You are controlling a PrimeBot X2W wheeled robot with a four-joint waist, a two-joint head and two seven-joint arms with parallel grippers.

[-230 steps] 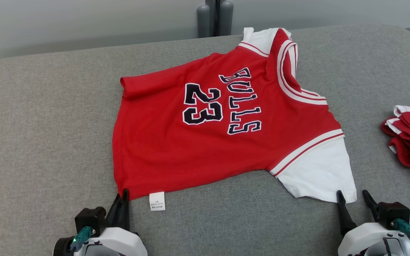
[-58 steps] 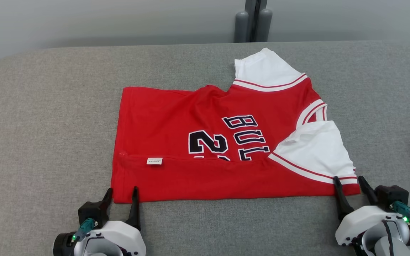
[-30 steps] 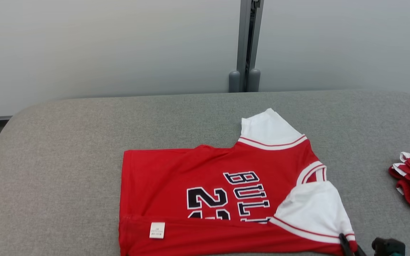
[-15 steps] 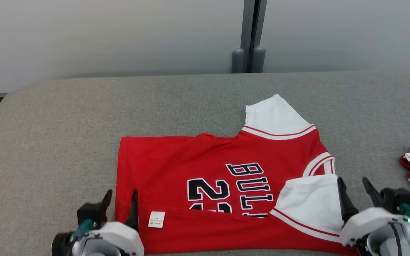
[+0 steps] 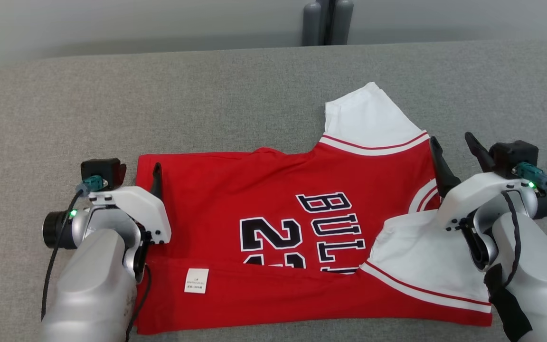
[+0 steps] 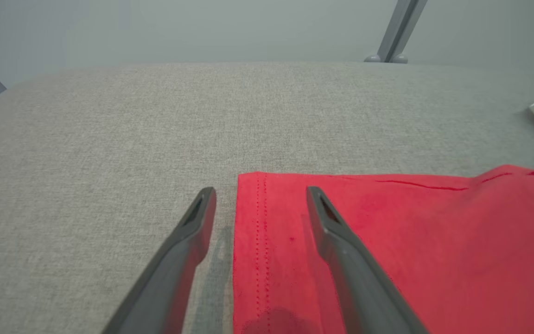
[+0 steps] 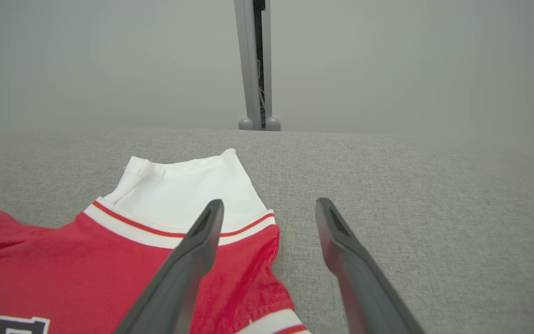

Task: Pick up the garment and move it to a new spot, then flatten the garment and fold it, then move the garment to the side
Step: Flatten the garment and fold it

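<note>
The jersey (image 5: 278, 190) is laid half-folded at the near middle of the grey pad (image 5: 207, 95). The left gripper (image 6: 260, 195) and right gripper (image 5: 450, 138) are spread wide and empty, set astride its far corners. Light, limp, seemingly slippery cloth: best pinched at those corners.

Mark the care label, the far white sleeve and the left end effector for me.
care label (image 5: 196, 280), head view, middle of the white tag.
far white sleeve (image 5: 368, 116), head view, centre of the white fabric.
left end effector (image 6: 261, 191), left wrist view, midway between its open fingertips.
</note>
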